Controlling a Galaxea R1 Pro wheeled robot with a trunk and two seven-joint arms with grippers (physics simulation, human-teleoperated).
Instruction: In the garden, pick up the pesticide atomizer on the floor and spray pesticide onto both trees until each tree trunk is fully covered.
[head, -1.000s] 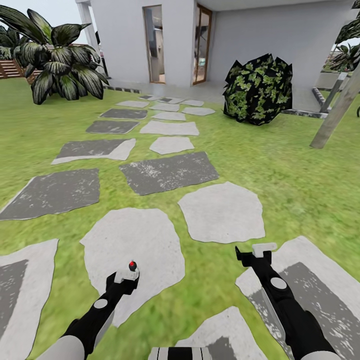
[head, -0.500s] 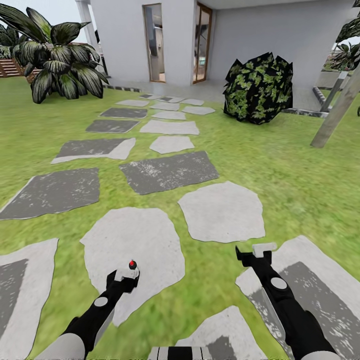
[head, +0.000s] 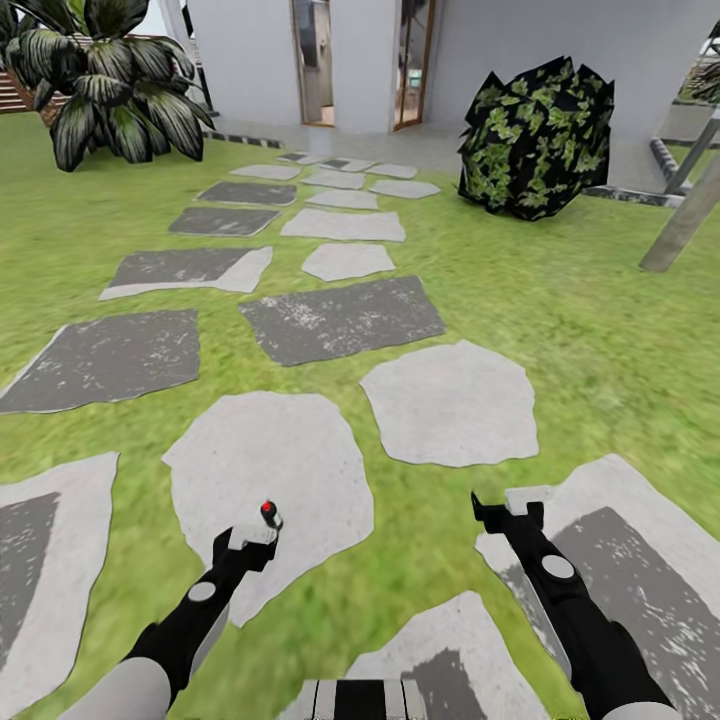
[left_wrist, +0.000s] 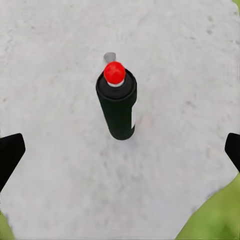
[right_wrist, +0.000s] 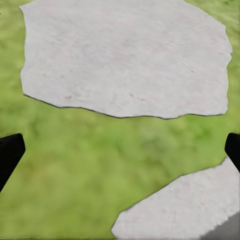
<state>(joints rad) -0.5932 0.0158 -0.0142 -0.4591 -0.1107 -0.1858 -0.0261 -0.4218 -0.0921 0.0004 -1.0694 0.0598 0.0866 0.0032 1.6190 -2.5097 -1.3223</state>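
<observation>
The pesticide atomizer, a black can with a red knob on top, stands upright on a pale paving stone. In the head view the atomizer sits just ahead of my left gripper. My left gripper is open, its dark fingertips wide apart and the can beyond them, untouched. My right gripper hangs open over grass and stone, holding nothing. A leaning pale tree trunk rises at the far right, its foliage out of frame.
Grey and pale stepping stones lead across the lawn to the white house. A dark green bush stands right of the path, a broad-leaved plant at the far left. Under my right gripper lies grass between stones.
The whole view has shifted: house, bush and stones sit higher in the picture, so the camera moved. The atomizer now shows a little further ahead of the left gripper. Both grippers stay open.
</observation>
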